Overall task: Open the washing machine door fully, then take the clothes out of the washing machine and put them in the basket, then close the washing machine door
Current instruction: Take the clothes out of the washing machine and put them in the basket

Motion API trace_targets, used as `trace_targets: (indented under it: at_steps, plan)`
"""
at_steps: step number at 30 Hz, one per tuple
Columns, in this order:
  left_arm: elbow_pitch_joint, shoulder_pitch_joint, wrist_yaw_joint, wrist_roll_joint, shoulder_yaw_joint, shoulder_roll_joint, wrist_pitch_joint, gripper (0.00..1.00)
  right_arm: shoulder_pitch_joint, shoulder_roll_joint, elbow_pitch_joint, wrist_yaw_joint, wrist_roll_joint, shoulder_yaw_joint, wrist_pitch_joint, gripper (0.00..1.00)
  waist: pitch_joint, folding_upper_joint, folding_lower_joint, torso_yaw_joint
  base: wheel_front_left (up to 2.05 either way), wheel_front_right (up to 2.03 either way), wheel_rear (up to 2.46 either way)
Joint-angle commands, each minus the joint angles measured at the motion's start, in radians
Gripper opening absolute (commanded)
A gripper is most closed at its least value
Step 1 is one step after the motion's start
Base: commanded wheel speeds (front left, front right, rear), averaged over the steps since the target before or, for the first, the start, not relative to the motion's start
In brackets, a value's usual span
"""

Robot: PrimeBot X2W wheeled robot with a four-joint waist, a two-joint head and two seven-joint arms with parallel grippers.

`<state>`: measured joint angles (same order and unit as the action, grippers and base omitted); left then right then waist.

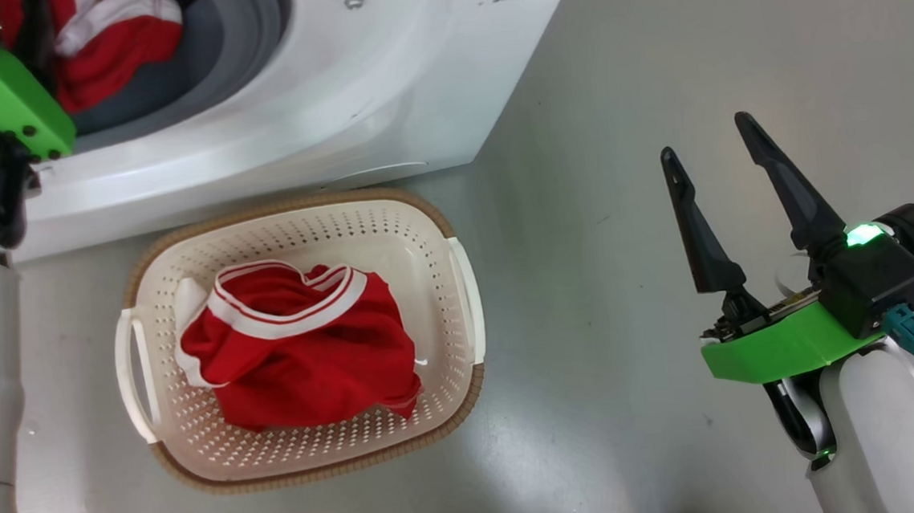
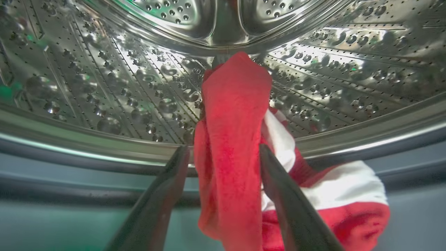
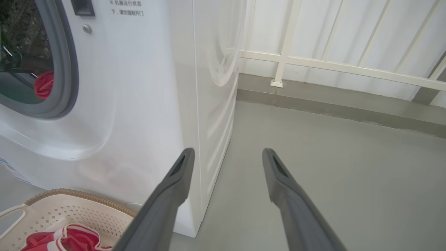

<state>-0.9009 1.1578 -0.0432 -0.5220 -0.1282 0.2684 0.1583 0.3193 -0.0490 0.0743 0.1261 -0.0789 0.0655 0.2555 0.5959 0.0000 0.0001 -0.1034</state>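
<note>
One red jersey [image 1: 294,348] lies bunched in the basket [image 1: 423,235], its white-trimmed collar facing up, with perforated wall showing bare all round it. The basket sits on the grey floor [image 1: 613,76] with its far rim tight against the bottom front edge of the washing machine [image 1: 295,131].

A second jersey [image 2: 233,115] hangs inside the machine. It runs from the studded steel drum [image 2: 104,87] over the drum's lip and down onto the grey rubber ring [image 2: 69,181]. A white band shows on its right side.

My left fingers [image 2: 183,160] reach into that opening and stand wide apart, one on each side of a tall red fold. The fabric takes up most of the gap between them, and they are not pressed together on it. Drum wall lies well clear to either side of them, and the ring's edge crosses just below their tips.

My right fingers [image 1: 682,192] are also spread wide with nothing between them. They hover over bare floor, well apart from the basket's right handle and beyond the machine's front right corner. From that wrist they point past that corner. Open floor runs ahead to a low kerb under a white railing [image 3: 331,66], and the machine's side panel stands close on their left.
</note>
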Motion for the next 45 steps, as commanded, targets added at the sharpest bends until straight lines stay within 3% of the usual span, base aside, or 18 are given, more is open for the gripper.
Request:
trace_targets:
  at_steps: [1,14,15,16,17,18,32,39,45]
  plan:
    - [0.006,0.022,0.006,0.001,0.015,0.052,0.008,1.0,0.002,-0.001,-0.016,0.005,-0.015,0.026,0.006,1.0,0.005,0.0,-0.0001,-0.008,0.0,0.0,0.0]
    - [-0.085,0.057,-0.005,0.014,-0.02,0.056,0.018,1.0,0.015,-0.001,-0.005,0.005,-0.023,0.037,0.006,1.0,0.023,0.0,-0.0001,-0.03,0.0,0.0,0.0]
    - [-0.09,0.059,-0.01,0.009,-0.019,0.054,0.02,0.83,0.015,-0.001,-0.004,0.005,-0.024,0.037,0.006,1.0,0.024,0.0,-0.0001,-0.03,0.0,0.0,0.0]
    - [-0.095,0.061,-0.015,0.006,-0.02,0.054,0.021,0.49,0.016,-0.001,-0.003,0.005,-0.024,0.038,0.006,1.0,0.025,0.0,-0.0001,-0.03,0.0,0.0,0.0]
    - [-0.099,0.062,-0.019,0.004,-0.021,0.054,0.021,0.3,0.016,-0.001,-0.002,0.005,-0.024,0.038,0.006,1.0,0.025,0.0,-0.0001,-0.03,0.0,0.0,0.0]
    - [-0.102,0.063,-0.022,0.003,-0.022,0.054,0.019,0.0,0.017,-0.001,-0.001,0.005,-0.025,0.039,0.006,1.0,0.025,0.0,-0.0001,-0.029,0.0,0.0,0.0]
    - [-0.053,0.033,-0.052,0.038,-0.074,0.042,-0.176,0.0,0.003,-0.001,0.018,0.005,-0.013,0.03,0.006,1.0,-0.019,0.0,-0.0001,-0.001,0.0,0.0,0.0]
    - [0.029,-0.05,-0.075,0.038,-0.1,0.038,-0.329,0.0,-0.014,-0.001,0.024,0.005,-0.002,0.025,0.006,1.0,-0.059,0.0,-0.0001,0.02,0.0,0.0,0.0]
    - [0.12,-0.149,-0.069,0.057,-0.106,0.039,-0.405,0.0,-0.031,-0.001,0.029,0.005,0.001,0.025,0.006,1.0,-0.107,0.0,-0.0001,0.038,0.0,0.0,0.0]
